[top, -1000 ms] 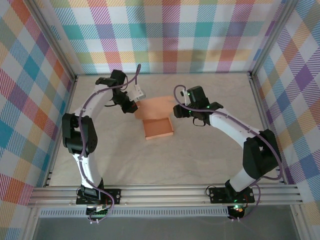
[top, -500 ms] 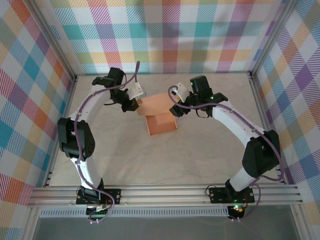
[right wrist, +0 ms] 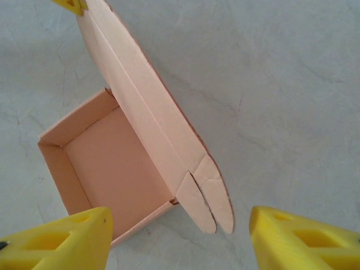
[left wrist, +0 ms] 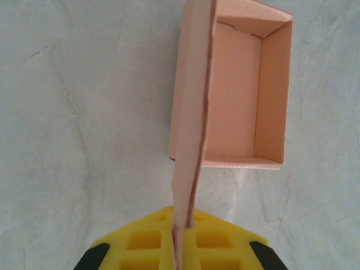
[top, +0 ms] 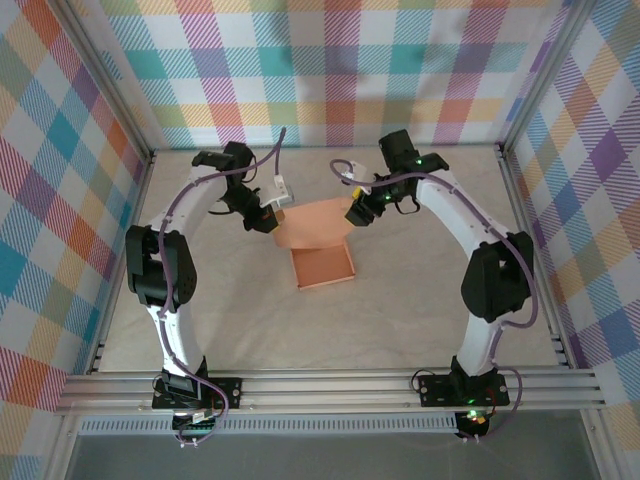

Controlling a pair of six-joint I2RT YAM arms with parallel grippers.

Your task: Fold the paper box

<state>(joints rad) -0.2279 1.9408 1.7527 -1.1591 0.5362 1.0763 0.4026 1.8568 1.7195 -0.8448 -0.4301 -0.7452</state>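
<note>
Paper box [top: 322, 265]: salmon-orange card, seen mid-table in the top view, a little toward the far side. The shallow open tray is set flat on the table [top: 420, 310] with its four walls folded up.

Lid flap [top: 312, 225]: joined to the tray's far edge and lifted off the table, leaning over the tray. It is seen edge-on in the left wrist view and as two layers in the right wrist view.

Tabs [right wrist: 209, 199]: two rounded ends found at the flap's right-hand end, side by side.

Left gripper [top: 270, 218]: closed on the left end of the lid flap, with the card edge pinched between the yellow fingers [left wrist: 145, 242] (no gap seen around the card).

Right gripper [top: 358, 215]: jaws held wide and nothing gripped. In the right wrist view the tabbed end is seen just ahead, between the yellow fingers [right wrist: 73, 236], untouched by either.

Surroundings: the pale marbled table is enclosed by plaid walls [top: 330, 70].
</note>
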